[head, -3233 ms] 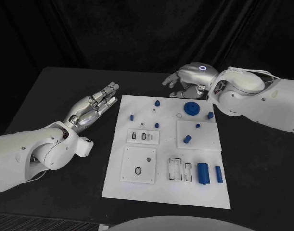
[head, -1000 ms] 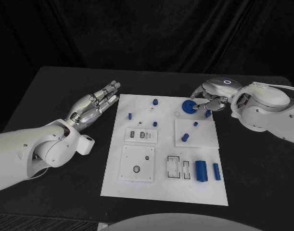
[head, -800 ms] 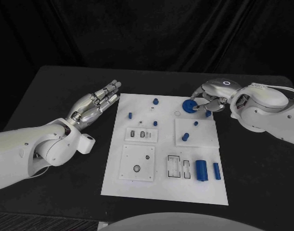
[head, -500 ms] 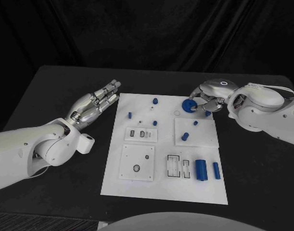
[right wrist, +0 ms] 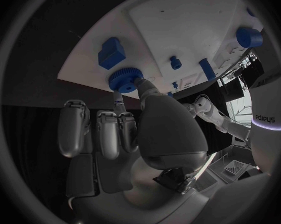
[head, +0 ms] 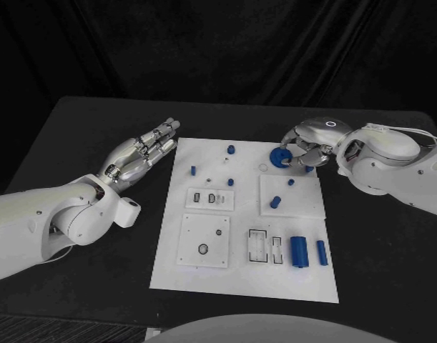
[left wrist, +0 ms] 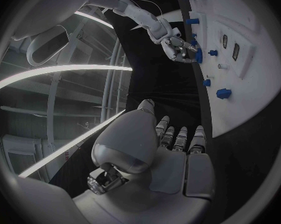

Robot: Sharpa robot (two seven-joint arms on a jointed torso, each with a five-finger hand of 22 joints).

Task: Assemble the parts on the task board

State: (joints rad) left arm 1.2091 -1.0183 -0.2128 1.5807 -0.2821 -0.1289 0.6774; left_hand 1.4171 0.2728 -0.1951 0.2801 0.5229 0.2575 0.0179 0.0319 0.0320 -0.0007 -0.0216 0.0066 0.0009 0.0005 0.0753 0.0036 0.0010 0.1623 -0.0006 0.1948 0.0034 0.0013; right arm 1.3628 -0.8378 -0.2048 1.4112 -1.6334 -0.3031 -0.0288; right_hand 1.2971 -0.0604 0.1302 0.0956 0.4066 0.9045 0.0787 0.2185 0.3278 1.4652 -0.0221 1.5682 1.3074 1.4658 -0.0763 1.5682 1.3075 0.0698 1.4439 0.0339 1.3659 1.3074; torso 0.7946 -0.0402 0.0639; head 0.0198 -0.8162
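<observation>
Most parts still lie loose on the task board (head: 241,275), so you are early in the assembly. Your right hand (head: 302,148) pinches the blue gear (head: 282,157) at the board's 1 o'clock corner; three seconds ago that hand hovered beyond the far edge, holding nothing. Your left hand (head: 140,154) stays flat, fingers straight and unloaded, at the board's 10 o'clock.

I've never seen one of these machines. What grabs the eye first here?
Most striking is the white task board in the middle of the black table, dotted with small blue parts. At its far right corner the right hand pinches a round blue gear, whose ribbed rim shows in the right wrist view. The left hand hangs flat, fingers straight, beside the board's left edge, holding nothing.
</observation>
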